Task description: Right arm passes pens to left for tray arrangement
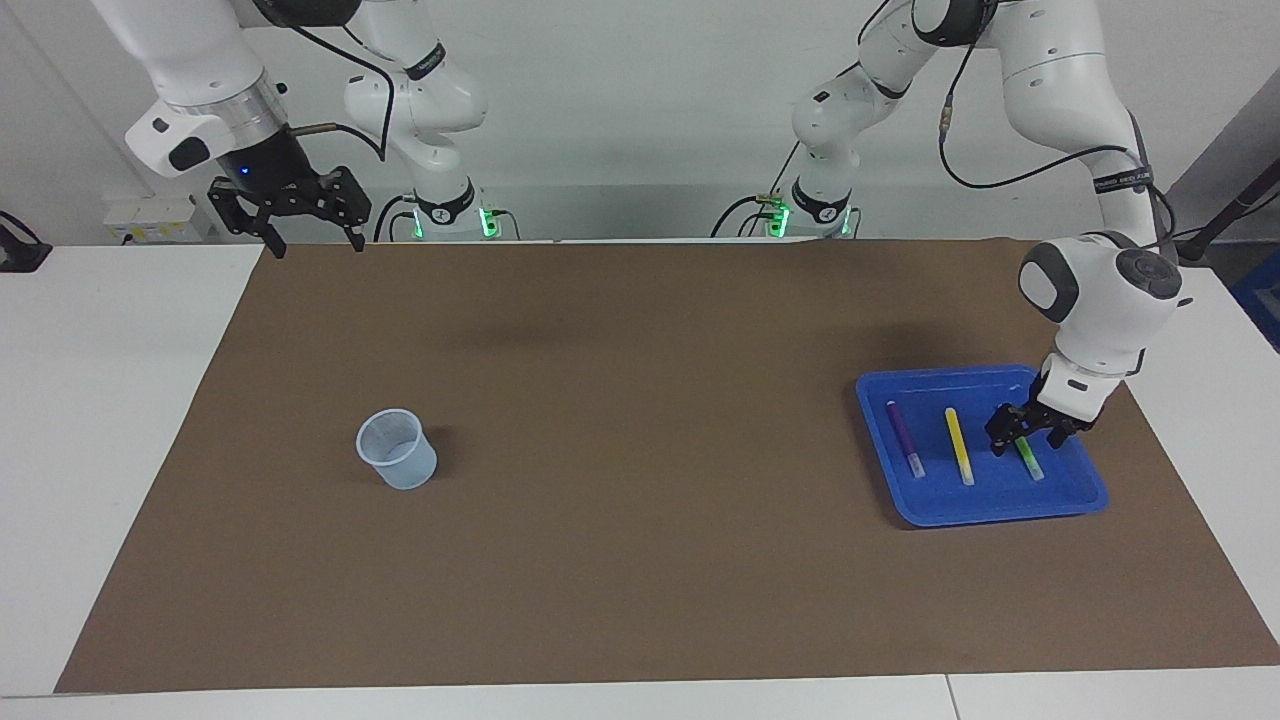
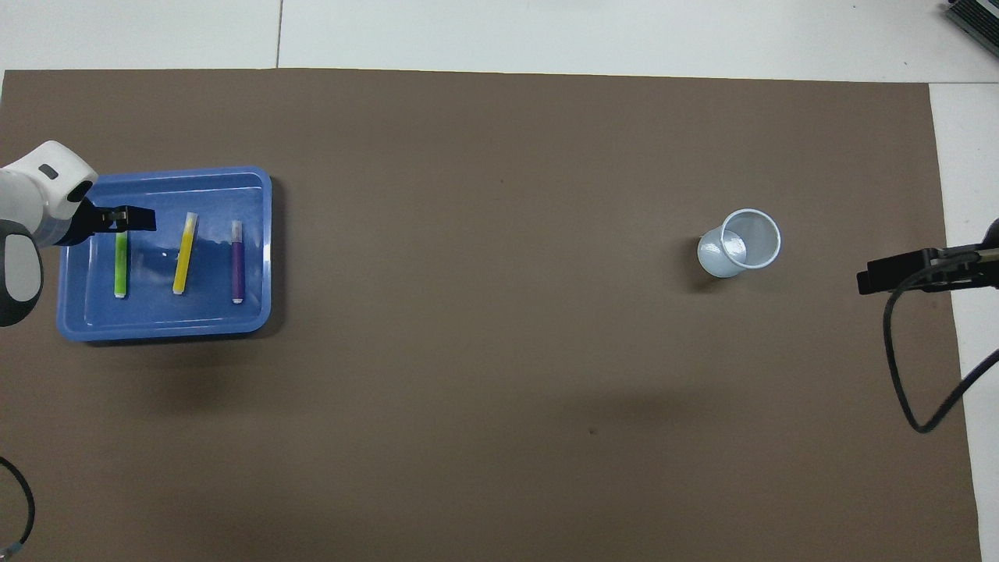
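Note:
The blue tray (image 1: 1000, 512) (image 2: 164, 331) sits at the left arm's end of the table. Three pens lie side by side in it: purple (image 1: 905, 438) (image 2: 237, 261), yellow (image 1: 959, 445) (image 2: 184, 254) and green (image 1: 1028, 460) (image 2: 120, 264). My left gripper (image 1: 1022, 438) (image 2: 129, 221) hangs open just above the green pen's end farther from the robots and holds nothing. My right gripper (image 1: 320, 245) (image 2: 868, 279) waits open and empty, raised over the table's edge at the right arm's end.
A small translucent cup (image 1: 397, 448) (image 2: 740, 243) stands upright on the brown mat (image 1: 640, 450) toward the right arm's end. White table surface (image 1: 100, 420) borders the mat on both ends.

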Controlling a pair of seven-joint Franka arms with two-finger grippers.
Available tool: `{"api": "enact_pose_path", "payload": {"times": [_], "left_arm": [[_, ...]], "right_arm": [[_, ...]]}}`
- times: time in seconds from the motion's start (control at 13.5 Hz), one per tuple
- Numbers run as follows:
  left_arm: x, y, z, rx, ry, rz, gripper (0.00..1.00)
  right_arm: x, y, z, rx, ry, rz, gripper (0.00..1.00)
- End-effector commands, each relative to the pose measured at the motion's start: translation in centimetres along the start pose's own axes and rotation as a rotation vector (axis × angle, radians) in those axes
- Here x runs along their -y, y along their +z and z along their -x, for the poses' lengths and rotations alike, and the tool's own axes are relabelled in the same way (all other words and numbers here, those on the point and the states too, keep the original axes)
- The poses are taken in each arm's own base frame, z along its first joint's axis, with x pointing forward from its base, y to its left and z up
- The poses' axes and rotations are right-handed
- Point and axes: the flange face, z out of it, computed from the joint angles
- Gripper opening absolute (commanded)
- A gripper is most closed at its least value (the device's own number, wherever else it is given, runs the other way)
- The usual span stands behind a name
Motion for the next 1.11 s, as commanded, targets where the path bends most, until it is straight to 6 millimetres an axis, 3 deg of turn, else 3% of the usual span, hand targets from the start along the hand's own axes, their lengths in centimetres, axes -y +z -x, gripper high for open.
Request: {"api": "enact_pose_path", "payload": {"times": [0.0, 0.37, 0.67, 0.74, 0.82, 1.04], "left_arm": [[-2.1, -3.8, -0.2, 0.013, 0.022, -0.029, 1.0], [-5.5, -10.3, 0.2, 0.048, 0.044, -0.033, 1.0], [-7.4, -14.3, 1.1, 0.105, 0.037, -0.002, 1.0], [-8.8, -17.0, 1.4, 0.122, 0.052, 0.002, 1.0], [-9.5, -18.4, 1.9, 0.125, 0.061, -0.008, 1.0], [-10.4, -20.0, 2.2, 0.099, 0.073, -0.02, 1.0]], "right_arm": [[-0.6, -0.2, 1.2, 0.002, -0.008, 0.007, 1.0], [-0.7, -0.2, 1.2, 0.004, -0.004, 0.006, 1.0], [-0.7, -0.2, 1.3, 0.002, -0.004, 0.006, 1.0], [-0.7, -0.2, 1.3, 0.002, -0.004, 0.006, 1.0], [-0.7, -0.2, 1.3, 0.002, -0.004, 0.006, 1.0], [-0.7, -0.2, 1.2, 0.001, -0.005, 0.006, 1.0]]}}
